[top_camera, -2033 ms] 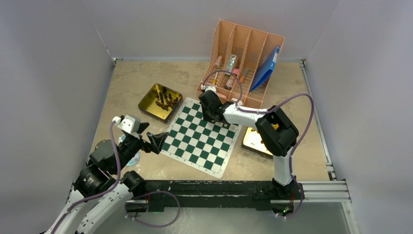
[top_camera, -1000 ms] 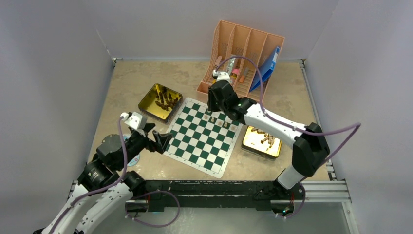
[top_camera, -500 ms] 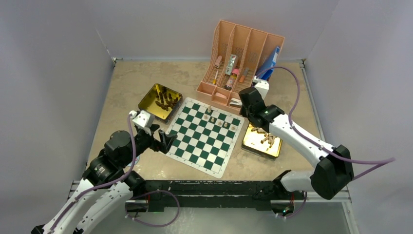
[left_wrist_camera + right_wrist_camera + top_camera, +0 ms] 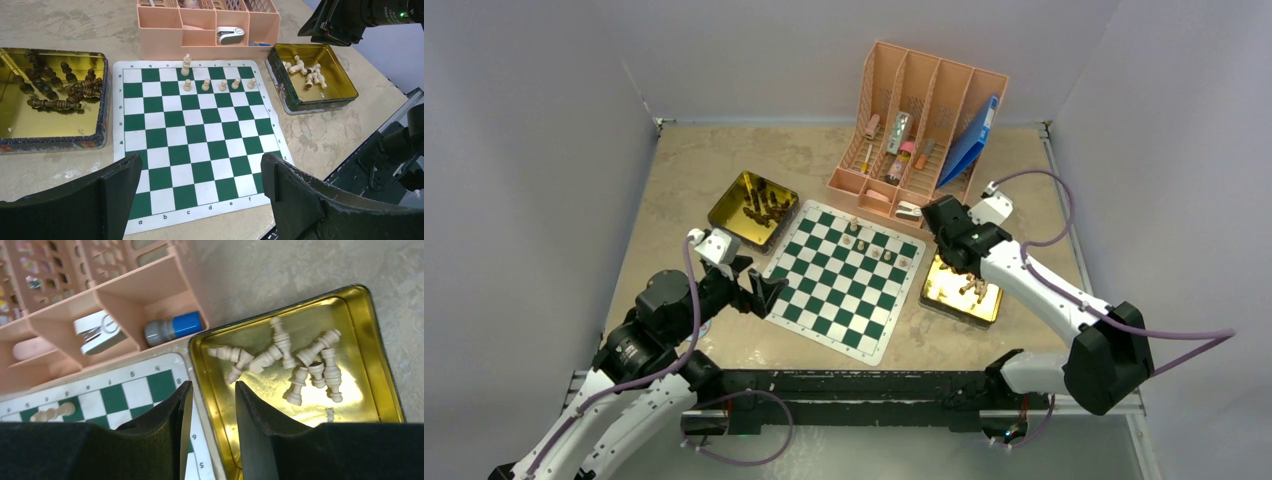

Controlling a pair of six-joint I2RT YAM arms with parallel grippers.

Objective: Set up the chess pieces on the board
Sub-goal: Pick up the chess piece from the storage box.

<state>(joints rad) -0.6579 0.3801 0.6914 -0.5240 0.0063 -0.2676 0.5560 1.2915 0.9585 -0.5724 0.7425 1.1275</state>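
Here the board [image 4: 195, 135] lies flat on the table between two gold tins, tilted a little in the top view. Six pale chess pieces [image 4: 223, 85] stand on it near its far edge: five small ones in a row and a taller one [image 4: 186, 64] on the last rank behind them. The dark pieces [image 4: 55, 92] lie heaped in the left tin [image 4: 50, 141], and more pale pieces [image 4: 295, 362] lie tumbled in the right tin [image 4: 312, 104]. The left gripper [image 4: 200, 167] hovers off the board's near left corner, its jaws spread wide with nothing between them. The right gripper [image 4: 210, 390] hangs over the seam between the board's far right corner and the right tin, fingers parted by a narrow gap (nothing in it). A pink organizer [image 4: 919, 120] stands just beyond the board.
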